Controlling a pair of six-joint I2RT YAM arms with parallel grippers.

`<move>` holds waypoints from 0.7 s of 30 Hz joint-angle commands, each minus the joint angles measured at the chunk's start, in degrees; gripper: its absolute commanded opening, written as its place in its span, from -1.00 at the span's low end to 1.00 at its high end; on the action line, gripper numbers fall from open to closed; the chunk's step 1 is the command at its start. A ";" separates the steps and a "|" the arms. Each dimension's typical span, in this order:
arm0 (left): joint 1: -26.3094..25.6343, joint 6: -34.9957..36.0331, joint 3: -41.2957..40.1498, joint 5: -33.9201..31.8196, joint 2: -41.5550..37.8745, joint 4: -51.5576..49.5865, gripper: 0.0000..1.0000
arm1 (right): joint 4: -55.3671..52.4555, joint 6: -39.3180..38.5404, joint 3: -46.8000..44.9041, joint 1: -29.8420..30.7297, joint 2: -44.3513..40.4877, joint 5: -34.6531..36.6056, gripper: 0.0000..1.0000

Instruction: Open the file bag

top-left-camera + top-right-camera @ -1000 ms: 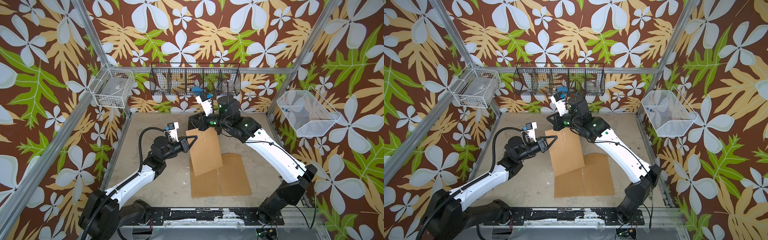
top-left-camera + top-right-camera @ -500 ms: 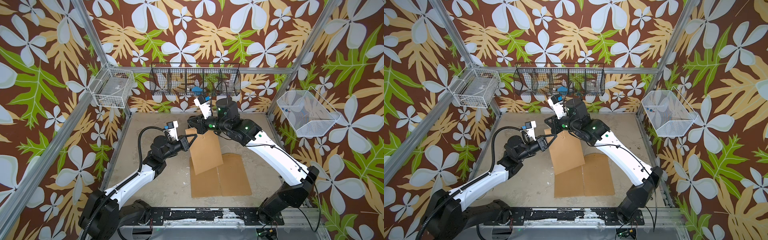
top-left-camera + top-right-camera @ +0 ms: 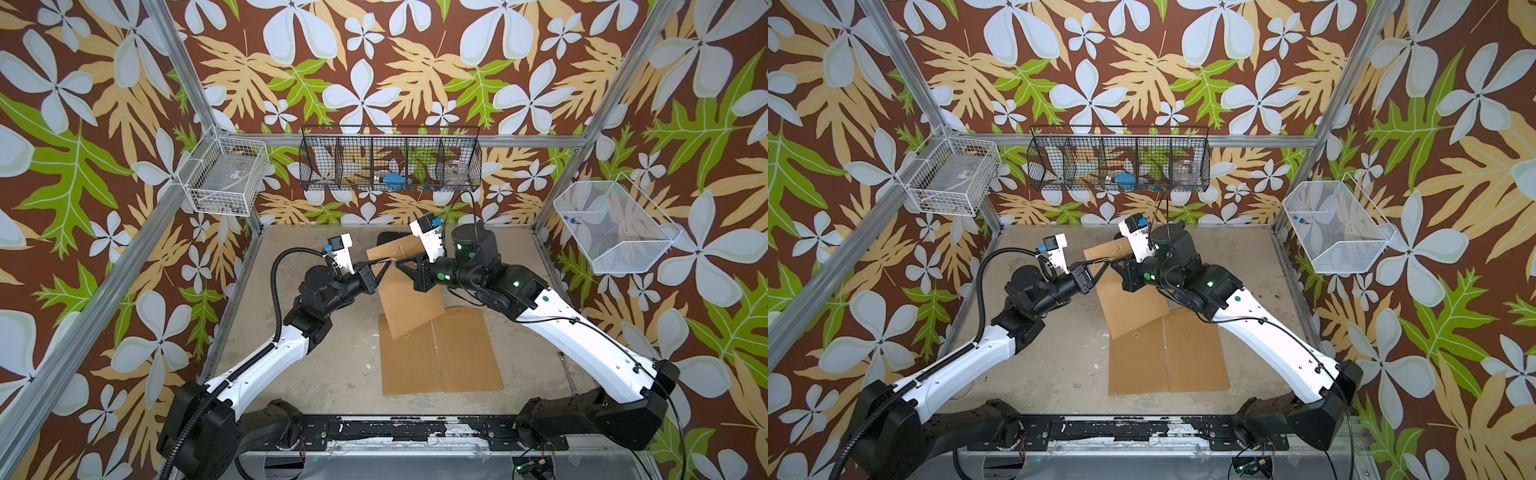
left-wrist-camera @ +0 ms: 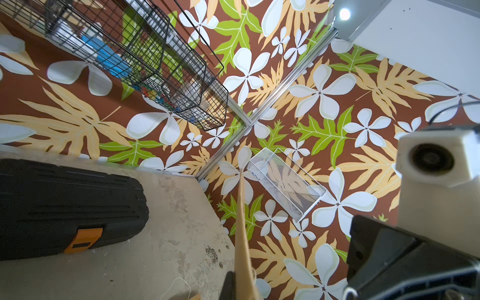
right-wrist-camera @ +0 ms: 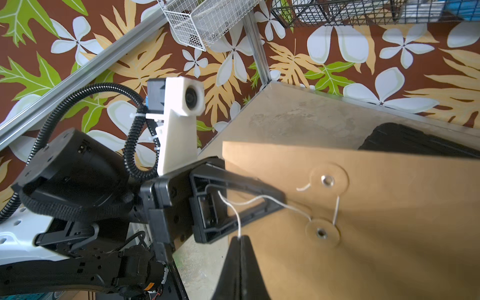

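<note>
The file bag [image 3: 409, 299] [image 3: 1129, 299] is a brown paper envelope, held tilted above the table. My left gripper [image 3: 383, 264] [image 3: 1100, 267] is shut on its top left edge, and the bag's edge [image 4: 242, 233] runs out from it [image 4: 241, 285]. Two round paper discs [image 5: 327, 179] carry a thin white string [image 5: 249, 205]. One strand runs between the discs, and another leads to my right gripper [image 5: 240, 240] [image 3: 399, 264], which is shut on the string just off the bag's flap, beside the left fingers [image 5: 233, 181].
Flat brown envelopes [image 3: 440, 353] lie on the table under the raised bag. A black toolbox [image 4: 65, 202] sits by the back wall. A black wire rack [image 3: 390, 158] and two white wire baskets [image 3: 226, 174] [image 3: 611, 224] hang on the walls.
The left gripper has lifted the bag's top edge a little. The right gripper has come down and forward with the string, ending close to the left fingertips.
</note>
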 commanded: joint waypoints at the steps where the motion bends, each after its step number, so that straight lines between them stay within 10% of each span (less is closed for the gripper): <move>1: 1.01 0.02 0.50 -1.39 -0.74 1.32 -1.00 | 1.62 1.83 -3.10 0.07 -2.89 1.77 -1.00; 21: 4.52 0.53 2.43 -1.54 -1.91 0.23 -1.00 | 1.38 4.46 -17.24 -0.41 -10.43 7.00 -1.00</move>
